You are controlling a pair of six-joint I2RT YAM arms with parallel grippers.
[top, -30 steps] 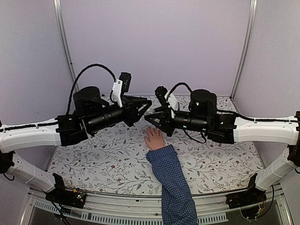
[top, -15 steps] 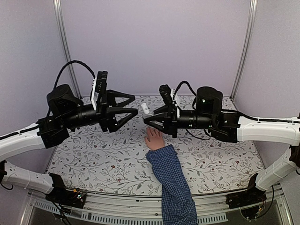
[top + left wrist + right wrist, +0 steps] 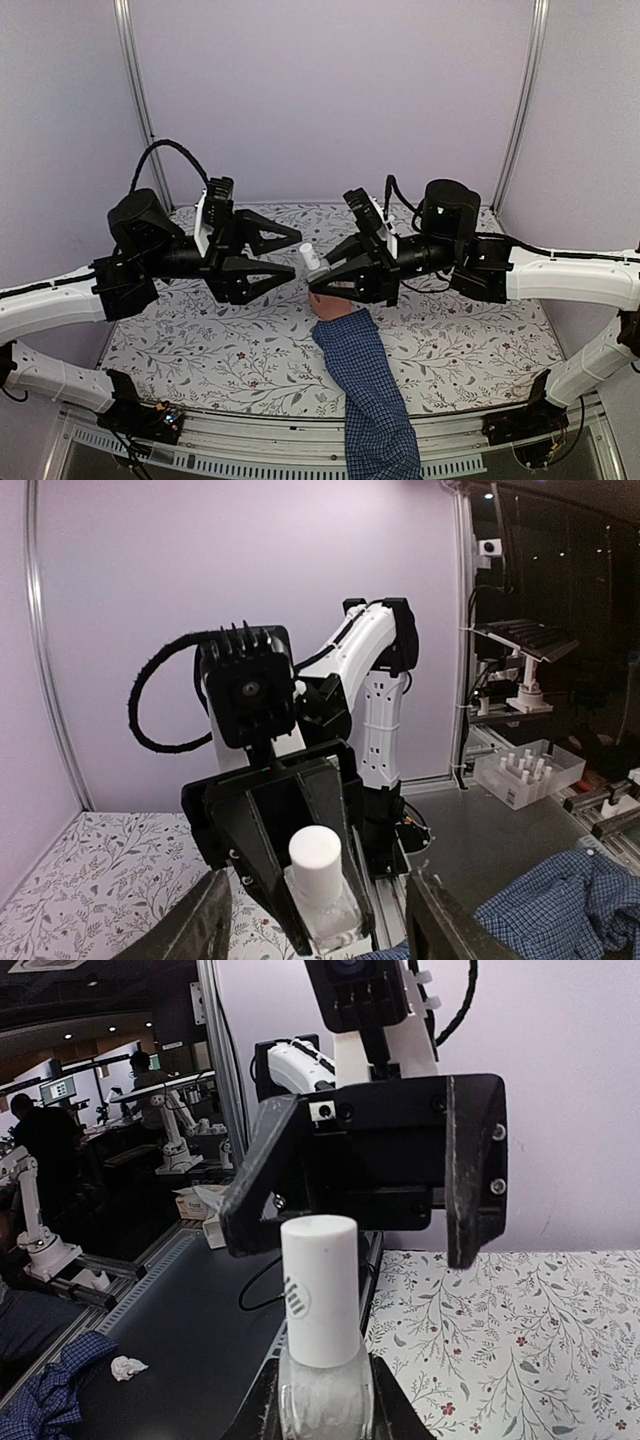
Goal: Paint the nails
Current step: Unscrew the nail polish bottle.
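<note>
A small clear nail polish bottle (image 3: 310,262) with a white cap (image 3: 320,1300) is held cap-up by my right gripper (image 3: 320,275), which is shut on its glass body (image 3: 324,1405). My left gripper (image 3: 293,257) faces it from the left, open, with its fingers (image 3: 474,1175) spread to either side of the cap and not touching it. In the left wrist view the bottle (image 3: 318,865) sits between the right gripper's black jaws. The pale hand (image 3: 335,307) lies on the table just below the bottle, at the end of the blue checked sleeve (image 3: 365,385). The nails are hidden under my right gripper.
The table has a flowered cloth (image 3: 230,340). Lilac walls close in the back and both sides. The sleeve runs off the near edge, right of centre, past the metal rail (image 3: 300,435). Both arms hang above the middle of the table.
My left gripper has opened, pulled back left from the bottle, then come back toward the cap. My right gripper has tilted down over the hand, with the bottle in it.
</note>
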